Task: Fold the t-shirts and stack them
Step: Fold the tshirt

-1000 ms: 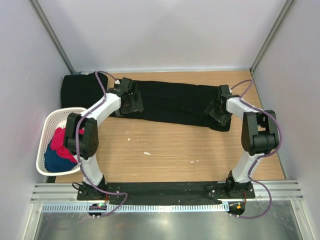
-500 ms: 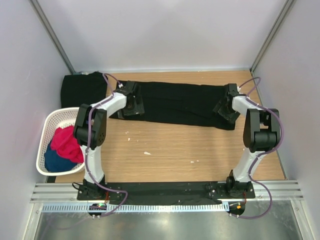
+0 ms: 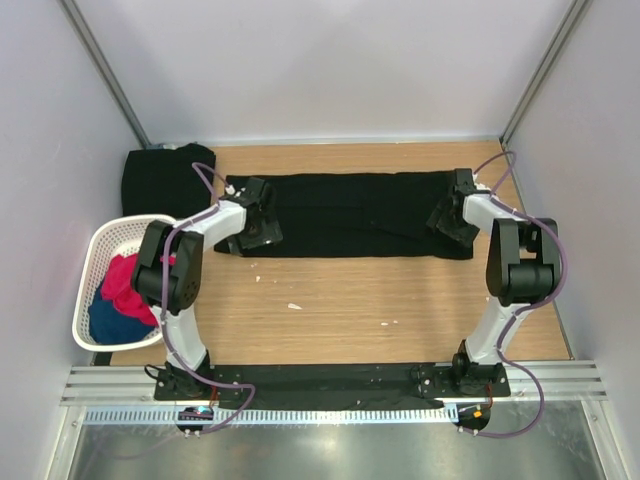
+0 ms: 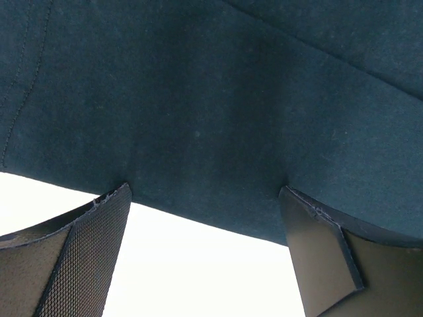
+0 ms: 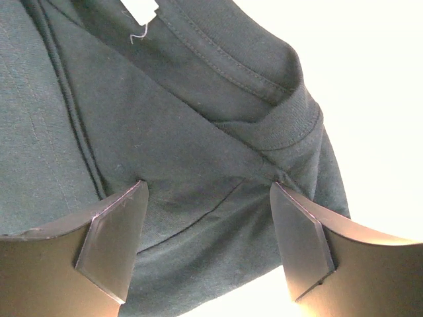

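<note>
Black soft-cloth t-shirt, folded long, lies near the wooden tabletop's far edge. Both arms reach forward, with the left gripper and right gripper spread wide on its ends.

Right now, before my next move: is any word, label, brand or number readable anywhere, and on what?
None readable.
The small white sewn-in tag at the collar of the black cloth t-shirt is washed out; no print shows.
The white plastic mesh basket bears no lettering that shows.
</note>
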{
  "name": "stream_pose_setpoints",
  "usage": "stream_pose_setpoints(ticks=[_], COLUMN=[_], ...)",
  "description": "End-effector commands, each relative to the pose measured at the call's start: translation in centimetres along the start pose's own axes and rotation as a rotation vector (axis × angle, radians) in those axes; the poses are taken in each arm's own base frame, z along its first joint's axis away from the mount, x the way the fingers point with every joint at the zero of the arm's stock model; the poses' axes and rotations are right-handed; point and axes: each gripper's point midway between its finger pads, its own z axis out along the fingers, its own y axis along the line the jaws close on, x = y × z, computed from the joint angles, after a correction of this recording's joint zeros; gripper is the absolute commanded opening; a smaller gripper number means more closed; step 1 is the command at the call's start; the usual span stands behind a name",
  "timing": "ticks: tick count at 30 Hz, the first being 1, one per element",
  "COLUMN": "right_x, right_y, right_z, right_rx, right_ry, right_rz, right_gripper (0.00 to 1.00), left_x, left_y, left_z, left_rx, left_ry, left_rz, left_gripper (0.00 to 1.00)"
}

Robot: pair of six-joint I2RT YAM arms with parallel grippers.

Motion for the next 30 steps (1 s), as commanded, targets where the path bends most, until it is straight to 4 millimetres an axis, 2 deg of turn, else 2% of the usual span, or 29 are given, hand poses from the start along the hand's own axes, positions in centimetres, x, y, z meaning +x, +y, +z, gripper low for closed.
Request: stream_pose_setpoints(ticks=[1,11,14,15,16,17,18,19,22,25,27,30], right_x=[2.2,6.6,6.1,5.8,4.2,3.5,2.7,1.2,-0.4,0.0,0.7,3.4], right_y=[-3.5,-7.2,-6.8,-6.2,-5.5,-4.7,-3.9,-2.0,0.4,1.2,1.2,0.0], right_z=[-0.2,-3.1,-4.4,-5.0,-6.4,-7.2,-8.1,-9.9,-12.4,-12.9,-12.9,-11.5], right_rx=[0.104,0.154,0.118,0.09,0.057,0.024,-0.014,-0.103,-0.224,-0.256,-0.263,-0.234], right_ry=[0.037,0.105,0.097,0.098,0.068,0.059,0.045,0.021,-0.001,-0.001,-0.009,0.018], right_rz=[-0.048,-0.063,-0.066,-0.059,-0.045,-0.026,-0.01,0.033,0.124,0.204,0.243,0.305], right_gripper=[0.8,0.8,0.8,0.8,0.8,0.8,0.8,0.8,0.81,0.81,0.8,0.79], left_x=[4.7,9.3,9.0,8.2,7.3,7.0,5.6,4.9,2.4,0.9,0.5,0.6], left_y=[3.4,6.4,6.1,5.7,5.3,5.4,4.4,4.0,2.6,1.9,1.3,0.2], left_z=[-0.3,-4.0,-5.9,-6.6,-7.7,-8.5,-9.7,-10.7,-13.2,-14.1,-13.7,-13.0], left_rx=[-0.101,-0.114,-0.08,-0.064,-0.034,-0.027,0.021,0.052,0.119,0.147,0.158,0.191], left_ry=[0.123,0.176,0.15,0.127,0.094,0.089,0.056,0.03,-0.037,-0.084,-0.089,-0.065], left_rz=[-0.002,-0.011,0.014,0.018,0.027,0.048,0.053,0.062,0.092,0.1,0.094,0.083], left_gripper=[0.94,0.94,0.93,0.94,0.94,0.94,0.94,0.94,0.95,0.96,0.97,0.97])
